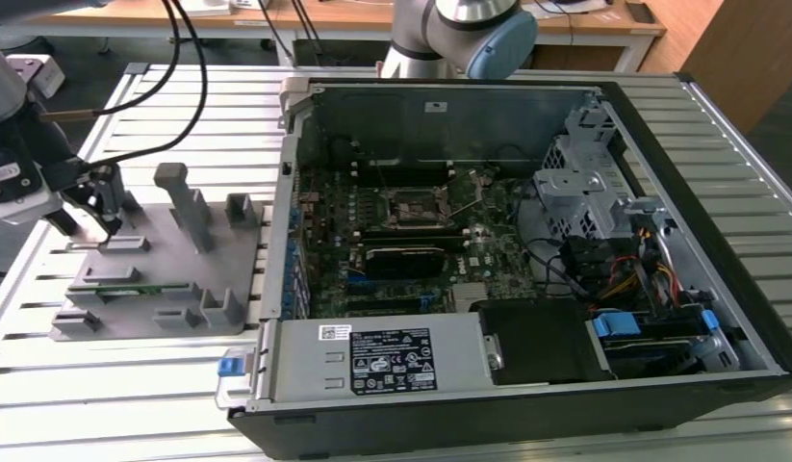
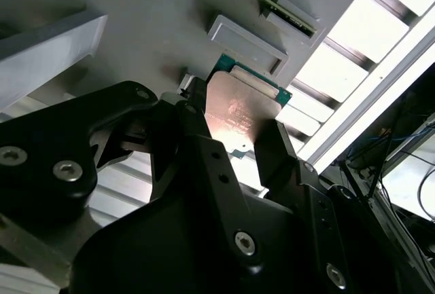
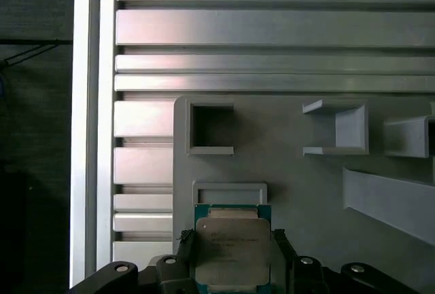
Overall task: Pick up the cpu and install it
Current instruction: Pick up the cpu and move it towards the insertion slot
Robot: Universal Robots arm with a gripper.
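The cpu (image 3: 231,248), a flat square chip with a silvery top and a green rim, sits between my gripper's (image 3: 231,240) two black fingers (image 3: 282,248). In the second wrist view both side edges of the cpu (image 2: 241,111) meet the fingers (image 2: 194,121), so the gripper (image 2: 234,121) is shut on it. The chip is just over the grey fixture block (image 3: 292,172), beside a shallow rectangular recess (image 3: 230,192). In the exterior view the gripper (image 1: 90,223) stands over the far corner of the fixture block (image 1: 165,279) at the exterior view's left. The motherboard socket (image 1: 413,205) lies open inside the computer case (image 1: 717,241).
Upright grey posts (image 1: 191,207) rise from the fixture block close to the gripper. A green memory stick (image 1: 119,285) lies in a slot of the block. Slatted aluminium table (image 1: 114,395) runs under everything. Inside the case are a drive cage (image 1: 582,183) and cables (image 1: 626,279).
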